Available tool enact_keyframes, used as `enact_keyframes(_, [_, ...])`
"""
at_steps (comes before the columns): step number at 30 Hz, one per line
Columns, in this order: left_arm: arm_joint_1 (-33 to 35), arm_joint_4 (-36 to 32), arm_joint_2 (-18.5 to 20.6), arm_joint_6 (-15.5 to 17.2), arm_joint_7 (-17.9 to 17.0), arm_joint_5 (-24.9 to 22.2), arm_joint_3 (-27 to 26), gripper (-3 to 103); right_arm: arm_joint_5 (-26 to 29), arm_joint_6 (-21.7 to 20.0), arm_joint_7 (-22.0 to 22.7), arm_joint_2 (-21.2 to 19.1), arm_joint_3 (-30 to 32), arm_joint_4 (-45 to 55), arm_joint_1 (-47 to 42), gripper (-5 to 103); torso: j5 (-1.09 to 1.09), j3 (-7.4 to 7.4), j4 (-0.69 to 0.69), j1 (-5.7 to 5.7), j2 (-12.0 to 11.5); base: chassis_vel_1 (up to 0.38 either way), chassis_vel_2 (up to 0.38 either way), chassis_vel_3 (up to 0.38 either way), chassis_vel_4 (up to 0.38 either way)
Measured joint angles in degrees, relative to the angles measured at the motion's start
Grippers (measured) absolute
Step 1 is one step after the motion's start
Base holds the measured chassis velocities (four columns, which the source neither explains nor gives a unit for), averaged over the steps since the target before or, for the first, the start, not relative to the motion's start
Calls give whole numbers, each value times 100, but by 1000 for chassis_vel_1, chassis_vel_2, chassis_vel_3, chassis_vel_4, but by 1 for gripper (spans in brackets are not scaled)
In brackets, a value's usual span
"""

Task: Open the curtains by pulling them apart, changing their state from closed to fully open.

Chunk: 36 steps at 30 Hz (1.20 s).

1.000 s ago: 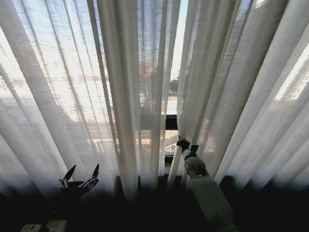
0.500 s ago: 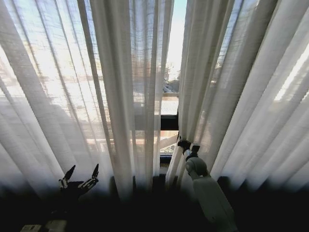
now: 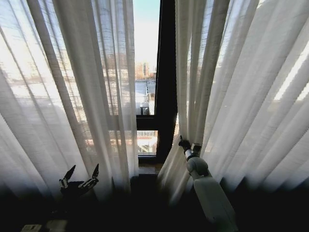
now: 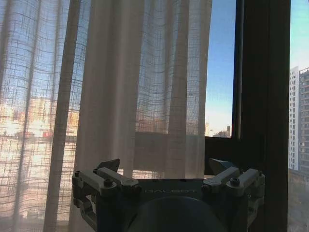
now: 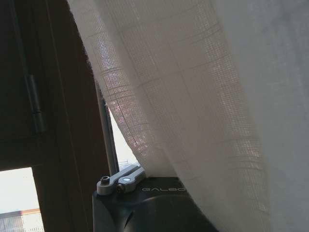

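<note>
Curtains: two sheer cream panels hang parted before the window; the left curtain panel point(image 3: 82, 96) fills the head view from 9 to 11 o'clock, the right curtain panel point(image 3: 241, 96) from 1 to 4 o'clock.

Gap: between the panels, at 12 o'clock, a dark window frame point(image 3: 166, 72) stands bare, with sky and city buildings behind the glass beside it.

Right gripper: the right gripper point(image 3: 186, 144) is raised at the inner edge of the right panel, just below the centre of the head view, at the end of a white arm reaching up from 5 o'clock. In the right wrist view the fabric point(image 5: 203, 96) drapes over the gripper body, touching it; whether the fingers pinch the cloth cannot be told.

Left gripper: the left gripper point(image 3: 81, 175) sits low at 7 o'clock in the head view, its two dark fingers spread apart and pointing up, gripping nothing. It faces the left panel's pleats point(image 4: 145, 87) without touching them.

Light: daylight glows through both panels, brightest at the far left.
</note>
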Motion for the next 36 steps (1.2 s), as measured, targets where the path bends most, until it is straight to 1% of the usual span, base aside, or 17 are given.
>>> enact_keyframes(3, [-5, 0, 4, 1, 0, 0, 1, 100, 1, 1, 0, -7, 36, 11, -11, 0, -2, 0, 1, 0, 0, -369, -370, 383, 359])
enact_keyframes(6, [-5, 0, 9, 1, 4, 0, 4, 100, 1, 2, 0, -18, 86, 12, -24, 0, 4, 0, -1, 0, 0, -374, -347, 352, 368])
enact_keyframes(8, [-5, 0, 11, 1, 4, 0, 4, 100, 1, 2, 0, -20, 104, 12, -24, 0, 3, 0, 1, -1, 0, -379, -371, 343, 380])
enact_keyframes(10, [-6, 0, 17, 1, 5, -4, 4, 100, 1, 2, 2, -23, 152, 10, -23, 0, -1, 0, -2, -1, 0, -376, -387, 361, 369])
enact_keyframes(14, [-5, 0, 18, 0, 5, -9, 3, 100, 2, 2, 4, -22, 230, -3, -4, 0, 0, 0, 2, -1, 0, -341, -345, 338, 347])
enact_keyframes(16, [-2, 0, 19, -3, 6, -12, 3, 100, 2, 2, 5, -29, 281, -22, 17, 0, 1, 0, 1, -1, 0, -333, -314, 344, 328])
enact_keyframes(20, [3, 2, 20, -7, 6, -14, 3, 100, 2, 3, 5, -47, 314, -28, 29, 0, -2, 0, 2, 0, 0, -353, -332, 363, 329])
enact_keyframes(24, [5, 4, 27, -8, 10, -15, 6, 100, 2, 5, 5, -61, 330, -28, 29, 0, 2, 0, 1, 1, 0, -365, -346, 372, 362])
enact_keyframes(28, [10, 4, 29, -10, 10, -15, 8, 100, 2, 5, 5, -73, 336, -24, 24, 0, -1, 0, 0, 0, 0, -370, -362, 376, 384])
enact_keyframes(30, [13, 4, 30, -10, 10, -15, 8, 100, 2, 5, 4, -84, 336, -17, 21, 0, -1, -1, 2, 0, 0, -336, -390, 357, 355])
enact_keyframes(34, [16, 4, 28, -11, 11, -15, 12, 100, 2, 6, 3, -109, 339, -9, 18, 0, 2, 0, -1, 1, 0, -336, -357, 335, 347])
enact_keyframes(36, [17, 4, 23, -12, 12, -13, 14, 100, 2, 6, 3, -110, 339, -7, 17, 0, -1, 0, 1, 1, 0, -371, -344, 354, 339])
